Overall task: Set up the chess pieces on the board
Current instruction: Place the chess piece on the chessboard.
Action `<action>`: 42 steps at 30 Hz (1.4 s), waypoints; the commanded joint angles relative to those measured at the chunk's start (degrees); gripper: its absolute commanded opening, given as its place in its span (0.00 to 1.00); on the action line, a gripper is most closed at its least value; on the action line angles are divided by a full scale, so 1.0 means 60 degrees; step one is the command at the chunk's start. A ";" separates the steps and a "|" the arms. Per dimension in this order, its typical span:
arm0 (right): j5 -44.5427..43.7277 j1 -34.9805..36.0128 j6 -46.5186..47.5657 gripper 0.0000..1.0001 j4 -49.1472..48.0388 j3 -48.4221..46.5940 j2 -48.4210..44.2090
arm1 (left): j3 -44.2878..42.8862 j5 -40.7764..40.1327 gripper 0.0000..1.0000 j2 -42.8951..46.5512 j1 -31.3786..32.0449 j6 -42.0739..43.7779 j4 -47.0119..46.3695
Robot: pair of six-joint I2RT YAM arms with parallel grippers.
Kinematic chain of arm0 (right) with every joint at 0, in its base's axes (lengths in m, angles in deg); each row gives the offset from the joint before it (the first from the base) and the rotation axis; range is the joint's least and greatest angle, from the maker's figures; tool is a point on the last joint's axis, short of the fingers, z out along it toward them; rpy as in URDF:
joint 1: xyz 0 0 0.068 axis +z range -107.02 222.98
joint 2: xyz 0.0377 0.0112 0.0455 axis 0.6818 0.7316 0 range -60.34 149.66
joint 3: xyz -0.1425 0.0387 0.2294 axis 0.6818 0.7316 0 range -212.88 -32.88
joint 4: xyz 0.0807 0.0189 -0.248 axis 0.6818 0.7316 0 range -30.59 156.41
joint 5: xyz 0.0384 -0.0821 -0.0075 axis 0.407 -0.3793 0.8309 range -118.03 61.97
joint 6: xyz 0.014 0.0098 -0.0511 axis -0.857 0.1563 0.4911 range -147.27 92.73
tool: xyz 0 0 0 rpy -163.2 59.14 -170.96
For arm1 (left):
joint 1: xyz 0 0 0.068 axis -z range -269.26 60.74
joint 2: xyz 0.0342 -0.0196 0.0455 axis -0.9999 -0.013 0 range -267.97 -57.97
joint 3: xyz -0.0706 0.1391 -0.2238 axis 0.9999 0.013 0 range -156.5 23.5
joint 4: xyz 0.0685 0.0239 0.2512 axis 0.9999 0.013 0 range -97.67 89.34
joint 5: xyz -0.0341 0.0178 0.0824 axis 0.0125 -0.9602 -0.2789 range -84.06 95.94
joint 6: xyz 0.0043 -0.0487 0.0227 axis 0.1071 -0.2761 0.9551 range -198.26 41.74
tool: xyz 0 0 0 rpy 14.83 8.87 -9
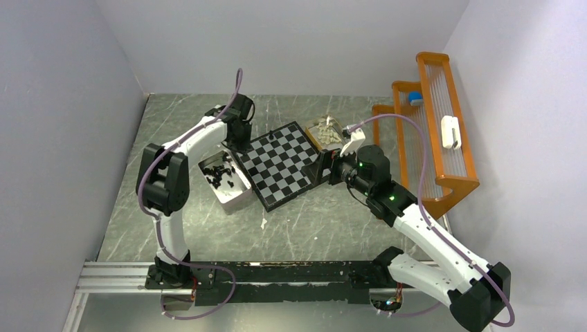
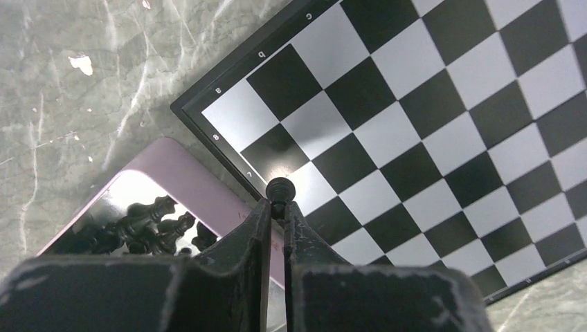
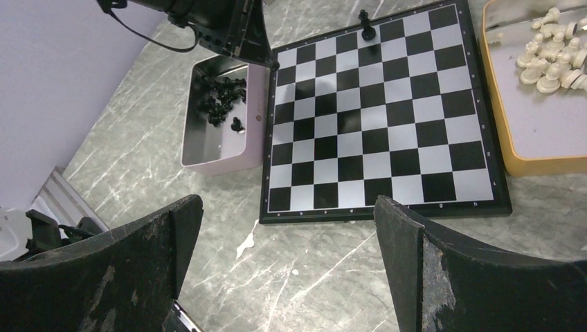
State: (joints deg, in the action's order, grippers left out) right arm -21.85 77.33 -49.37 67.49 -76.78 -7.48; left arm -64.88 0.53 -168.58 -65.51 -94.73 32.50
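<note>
The board [image 1: 280, 164] lies tilted in the middle of the table. My left gripper [image 2: 277, 207] is shut on a small black chess piece [image 2: 280, 188] whose round head sticks out past the fingertips. It hangs over the board's [image 2: 415, 124] edge beside the pink box. In the right wrist view one black piece [image 3: 365, 26] stands on the board's [image 3: 381, 111] far row, and the left gripper [image 3: 249, 41] hovers at the board's far left corner. My right gripper [image 3: 287, 221] is open and holds nothing, above bare table by the board's right side.
A pink box [image 1: 225, 178] with several black pieces [image 3: 220, 104] sits against the board's left side. A tan tray [image 3: 547, 149] holding cream-white pieces [image 3: 547, 66] lies at the board's far right. An orange rack [image 1: 429, 124] stands along the right wall.
</note>
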 commanded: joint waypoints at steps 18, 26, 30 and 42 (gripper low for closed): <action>-0.0194 0.0007 0.0088 1.00 0.0167 0.0017 -0.0307 | -0.0442 -0.0104 0.10 -0.0919 -0.0003 0.0254 -0.0029; -0.0267 0.0012 0.0103 1.00 0.0251 0.0007 -0.0327 | -0.0346 -0.0318 0.11 -0.1076 -0.0003 0.0260 -0.0162; -0.0296 0.0012 0.0096 1.00 0.0265 0.0030 -0.0358 | -0.0386 -0.0320 0.12 -0.1199 -0.0003 0.0294 -0.0238; -0.0341 0.0014 0.0136 1.00 0.0317 0.0036 -0.0402 | -0.0344 -0.0382 0.19 -0.1296 -0.0017 0.0297 -0.0285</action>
State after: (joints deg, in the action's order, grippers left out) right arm -23.38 77.33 -49.05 69.20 -76.78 -8.87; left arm -66.98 -0.86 -175.53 -65.53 -93.83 31.78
